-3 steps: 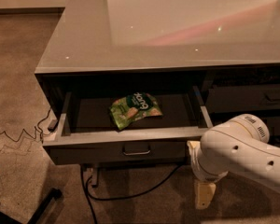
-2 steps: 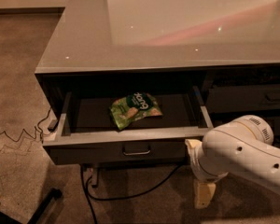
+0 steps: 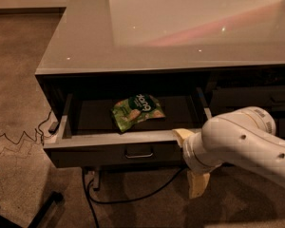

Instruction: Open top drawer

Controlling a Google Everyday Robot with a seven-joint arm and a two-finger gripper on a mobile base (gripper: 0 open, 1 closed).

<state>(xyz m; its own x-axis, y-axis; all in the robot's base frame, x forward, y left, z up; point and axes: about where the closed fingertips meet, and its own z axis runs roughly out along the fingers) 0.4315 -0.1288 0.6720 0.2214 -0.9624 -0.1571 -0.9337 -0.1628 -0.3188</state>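
The top drawer [image 3: 90,155] of the grey cabinet stands pulled out, and its small metal pull [image 3: 138,152] shows at the centre of the front panel. A green snack bag [image 3: 137,110] lies in the shallow tray inside. My gripper [image 3: 187,163] is at the right end of the drawer front, clear of the pull. Its two beige fingers are spread apart: one finger [image 3: 182,136] is at the drawer's top rim, the other finger [image 3: 198,185] hangs below the front panel. It holds nothing. My white arm [image 3: 247,144] comes in from the right.
The glossy grey cabinet top [image 3: 180,27] overhangs the drawer. Other dark drawers [image 3: 270,99] sit to the right, behind my arm. Black cables [image 3: 133,194] run across the carpet under the drawer, thin wires [image 3: 19,139] lie at the left, and a black stand leg [image 3: 42,208] is at the bottom left.
My gripper and arm have shifted slightly left and up along the drawer front. The drawer has not visibly moved.
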